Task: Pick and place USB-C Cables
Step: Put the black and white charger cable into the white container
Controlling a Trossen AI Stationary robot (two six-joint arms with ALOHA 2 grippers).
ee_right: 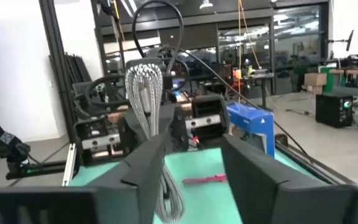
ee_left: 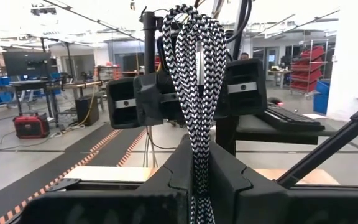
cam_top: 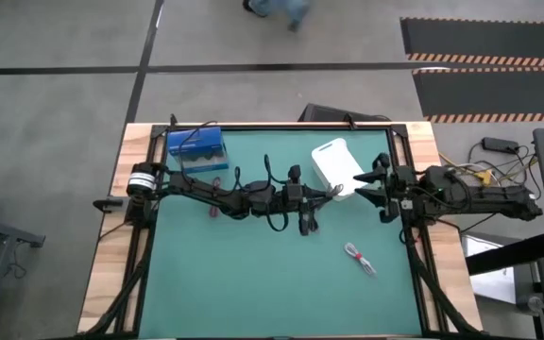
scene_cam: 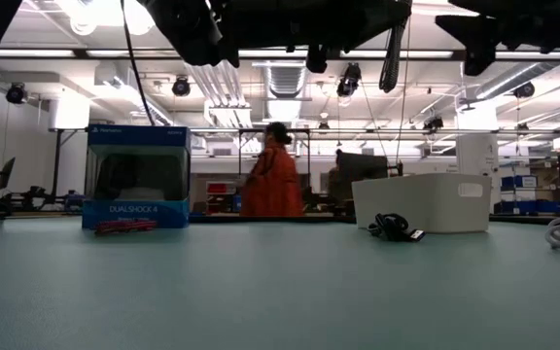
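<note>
low view, blue box (scene_cam: 136, 176) left, white bin (scene_cam: 434, 201) right

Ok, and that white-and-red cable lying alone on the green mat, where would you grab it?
Across its middle, from straight above. The white-and-red cable lies flat as a slim diagonal bundle, with bare green mat along both long sides, so an end effector could straddle its narrow width.

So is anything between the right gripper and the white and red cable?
Nothing on the mat: bare green surface lies between the right gripper and the white and red cable. But the silver-grey cable, held by the left gripper, stands ahead of the right gripper's open fingers.
</note>
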